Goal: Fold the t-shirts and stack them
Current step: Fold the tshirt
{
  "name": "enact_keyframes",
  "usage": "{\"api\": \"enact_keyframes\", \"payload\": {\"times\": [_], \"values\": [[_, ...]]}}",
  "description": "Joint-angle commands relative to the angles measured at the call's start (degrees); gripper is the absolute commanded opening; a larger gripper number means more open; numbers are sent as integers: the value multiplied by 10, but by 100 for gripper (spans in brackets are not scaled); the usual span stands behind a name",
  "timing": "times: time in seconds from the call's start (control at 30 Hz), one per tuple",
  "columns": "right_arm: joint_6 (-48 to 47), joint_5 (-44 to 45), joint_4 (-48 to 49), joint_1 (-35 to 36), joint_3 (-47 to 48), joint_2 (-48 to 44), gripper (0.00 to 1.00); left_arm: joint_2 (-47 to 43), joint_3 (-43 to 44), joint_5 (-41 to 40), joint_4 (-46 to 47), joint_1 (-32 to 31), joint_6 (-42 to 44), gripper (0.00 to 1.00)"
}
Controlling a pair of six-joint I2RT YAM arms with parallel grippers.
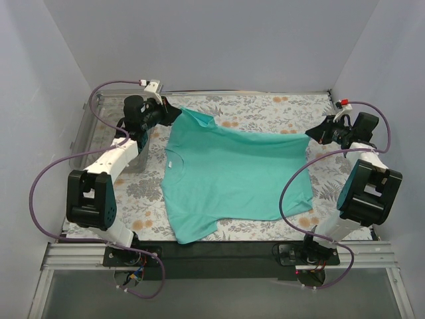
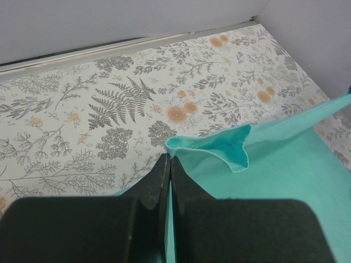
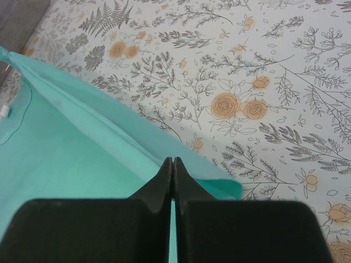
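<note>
1. My left gripper [image 2: 169, 160] is pressed closed, its two fingers pinching a thin fold of teal fabric at the far-left corner of the t-shirt [image 1: 232, 179]. A small curled flap of the same fabric stands just beyond the fingertips.
2. My right gripper [image 3: 173, 162] is closed in the same way, clamped on the far-right corner, with the fabric edge running away from it to the left.
3. The shirt lies spread on the floral cloth [image 1: 265, 109] in the middle of the table. Its collar [image 1: 174, 159] points toward my left arm and its hem toward my right, so the long axis runs left to right across me.
4. Between my two grips the far edge looks raised and pulled fairly straight. The near edge and near sleeve rest flat on the cloth, close to my bases.
5. The relation that matters is that the held edge is the far one and the free edge is the near one, and the two run parallel. I judge the fold calls for both arms to carry the far edge toward me together, keeping it level.
6. Each arm is nearest its own corner, so I see no need to cross over.
7. A clear bin [image 1: 85, 133] sits just beside my left arm, so I would keep that elbow in.
8. I see no other shirt and no stack in any view.
</note>
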Motion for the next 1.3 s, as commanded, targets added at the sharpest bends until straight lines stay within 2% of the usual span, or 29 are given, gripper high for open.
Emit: {"api": "enact_keyframes", "payload": {"times": [0.0, 0.3, 0.43, 0.87, 1.27], "values": [[-20, -23, 25, -10, 1, -4, 1, -62, -31, 25, 26, 1, 22, 0], [-18, -45, 25, -12, 21, 45, 1, -63, -69, 34, 53, 2, 24, 0], [-18, -50, 30, -11, 34, 71, 1, -34, -60, 31, 64, 2, 24, 0], [70, -49, 120, 5, 118, 156, 1, 66, 9, 20, 91, 2, 23, 0], [48, -64, 123, 5, 85, 155, 1, 25, -57, 41, 127, 2, 71, 0]]}}
